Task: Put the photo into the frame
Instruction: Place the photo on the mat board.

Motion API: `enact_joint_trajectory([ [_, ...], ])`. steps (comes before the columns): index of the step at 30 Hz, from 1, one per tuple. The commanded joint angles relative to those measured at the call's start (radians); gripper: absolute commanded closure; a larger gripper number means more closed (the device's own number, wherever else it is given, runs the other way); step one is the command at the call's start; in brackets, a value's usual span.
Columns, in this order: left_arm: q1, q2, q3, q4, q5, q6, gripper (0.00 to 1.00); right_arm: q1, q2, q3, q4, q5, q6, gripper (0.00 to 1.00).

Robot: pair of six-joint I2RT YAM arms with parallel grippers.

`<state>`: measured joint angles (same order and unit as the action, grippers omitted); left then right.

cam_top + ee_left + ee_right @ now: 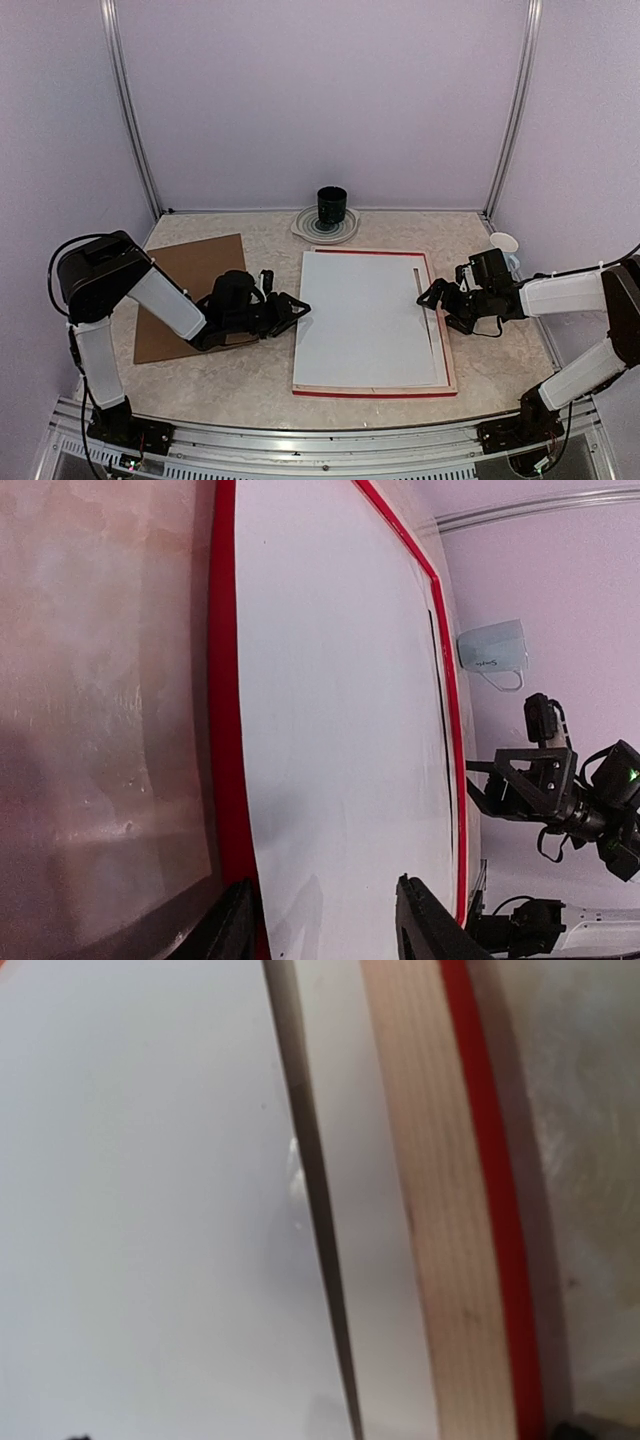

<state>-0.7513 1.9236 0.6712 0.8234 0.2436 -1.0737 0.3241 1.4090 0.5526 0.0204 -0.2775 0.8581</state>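
Note:
The frame (370, 393) lies face down mid-table, its pale wood back (440, 1210) up and its red edge (225, 730) around it. The photo (360, 320) rests on top of it as a white sheet (340, 730), blank side up, its printed side hidden. Its right edge (300, 1160) stands slightly off a white layer (360, 1260) underneath, leaving a dark gap. My left gripper (297, 308) is open at the frame's left edge, its fingers (235, 925) straddling that edge with nothing pinched. My right gripper (432, 297) hovers wide open over the photo's right edge.
A brown cardboard board (190, 280) lies left of the frame, partly under my left arm. A dark cup (332, 208) on a plate (325, 232) stands at the back. A white cup (505, 243) sits at the right by my right arm.

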Motion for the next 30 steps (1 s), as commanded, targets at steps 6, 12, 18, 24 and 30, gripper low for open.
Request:
enact_joint_trajectory([
  [6,0.009,-0.01,0.027,0.076,0.064,0.035,0.53,-0.007,0.008,0.007,0.016,-0.031,0.006,0.01],
  [12,0.01,-0.046,0.023,0.089,0.072,0.035,0.53,-0.006,0.01,0.012,0.018,-0.032,0.005,0.01],
  [18,0.01,-0.071,0.024,0.081,0.072,0.04,0.53,-0.006,0.016,0.013,0.019,-0.031,0.006,0.01],
  [24,0.007,-0.081,0.019,0.088,0.075,0.035,0.53,-0.006,0.022,0.01,0.024,-0.035,0.007,0.01],
  [30,0.01,-0.035,0.034,0.094,0.098,0.008,0.53,-0.007,0.026,0.01,0.032,-0.042,0.012,0.01],
])
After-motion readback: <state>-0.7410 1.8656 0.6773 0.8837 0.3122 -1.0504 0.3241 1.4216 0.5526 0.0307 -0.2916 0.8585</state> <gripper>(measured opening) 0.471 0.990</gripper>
